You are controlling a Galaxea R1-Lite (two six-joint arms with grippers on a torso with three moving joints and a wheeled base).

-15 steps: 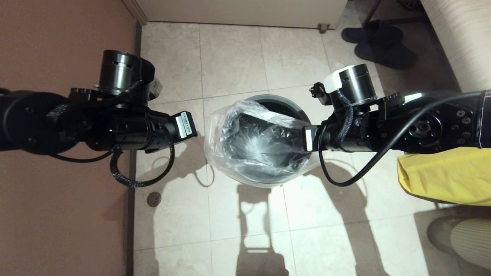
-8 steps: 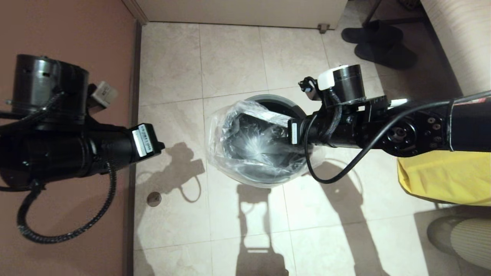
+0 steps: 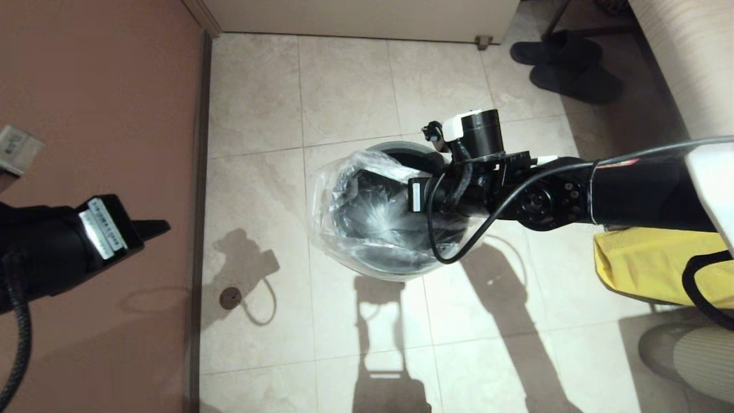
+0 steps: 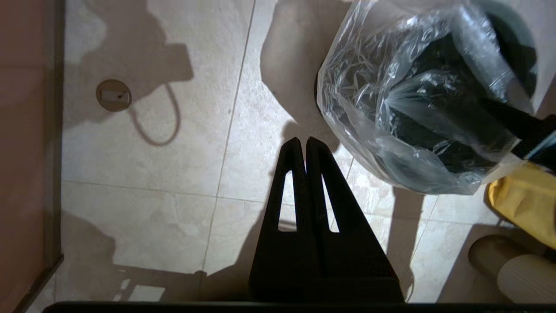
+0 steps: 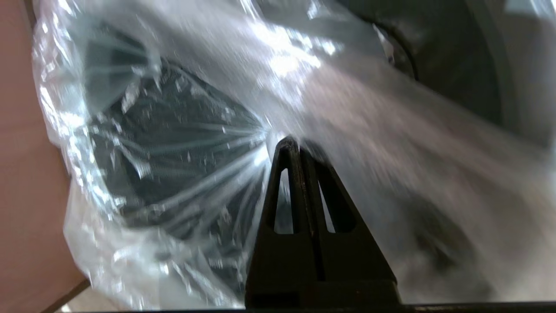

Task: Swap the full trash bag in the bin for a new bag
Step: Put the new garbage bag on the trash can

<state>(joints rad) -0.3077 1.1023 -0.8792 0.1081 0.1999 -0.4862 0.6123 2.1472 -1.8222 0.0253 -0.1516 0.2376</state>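
The bin (image 3: 401, 150) stands on the tiled floor in the middle of the head view. The new bag (image 3: 344, 201) is draped over its mouth, and the film hangs outside the left and near rim. My right arm (image 3: 516, 195) reaches across the bin from the right. Its gripper (image 5: 295, 143) is shut and sits inside the bag, with the tips at the star-gathered seal (image 5: 256, 152). The bin's dark wall (image 5: 469, 69) shows behind the film. My left gripper (image 3: 163, 226) is shut on nothing, far to the left over the wall's foot, well apart from the bag (image 4: 412, 108).
An opaque yellow sack (image 3: 659, 264) lies on the floor at the right, under my right arm. Dark slippers (image 3: 567, 63) sit at the back right. A round floor drain (image 3: 230, 297) lies near the brown wall (image 3: 97, 115). A beige ribbed object (image 3: 694, 355) is at the bottom right.
My left arm has pulled back to the left, away from the bin. My right arm has moved left over the bin, down into the bag.
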